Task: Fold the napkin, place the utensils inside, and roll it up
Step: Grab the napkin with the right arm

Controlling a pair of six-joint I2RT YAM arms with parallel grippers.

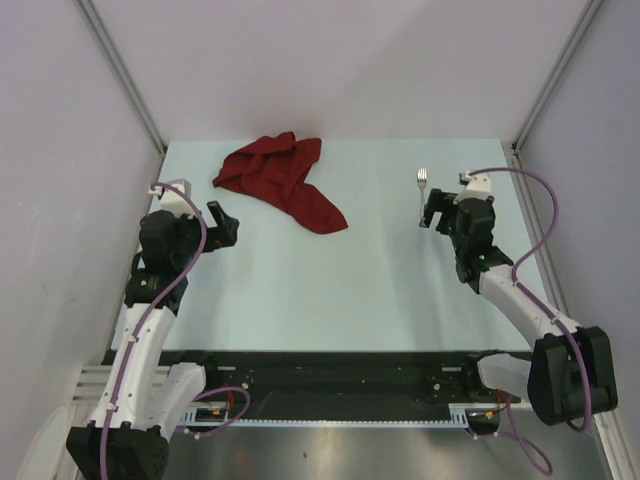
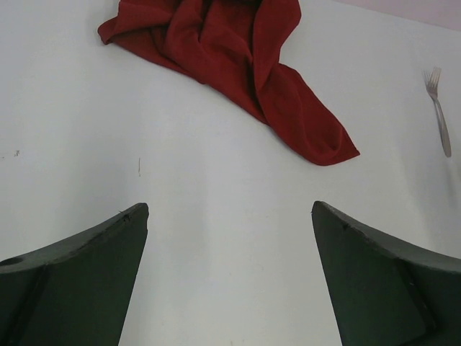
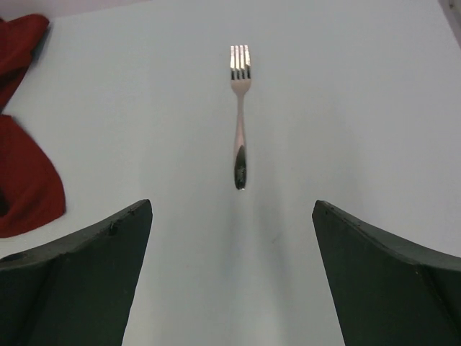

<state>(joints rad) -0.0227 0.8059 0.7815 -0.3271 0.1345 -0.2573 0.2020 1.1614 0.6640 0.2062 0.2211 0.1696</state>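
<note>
1. Napkin (image 1: 280, 190): a dark red cloth, crumpled in loose folds on the far left part of the tabletop (image 1: 350, 290), with one narrower flap reaching toward the middle
2. Fork (image 1: 422, 190): small and silver, it lies flat on the far right side, well apart from the napkin, tines pointing away from the arms and handle pointing back toward them
3. Left pincer (image 1: 226, 228): its jaws stand wide and hold nothing; it is near the left edge, on the near side of the napkin and clear of the cloth
4. Right pincer (image 1: 430, 213): its jaws also stand wide and hold nothing; in its wrist view the fork handle lines up with the gap between the dark fingers (image 3: 79, 274), ahead of them and not touching
5. Surface: the tabletop is a smooth, pale blue-green sheet; the left wrist view shows a couple of tiny dark specks (image 2: 139, 166) on it
6. Room: plain pale lilac walls (image 1: 350, 60) close in three sides, with slim metal posts (image 1: 120, 70) at the corners
7. Near edge: a black rail (image 1: 330, 370) carries the arm bases, and purple cables (image 1: 545, 225) loop along both arms
</note>
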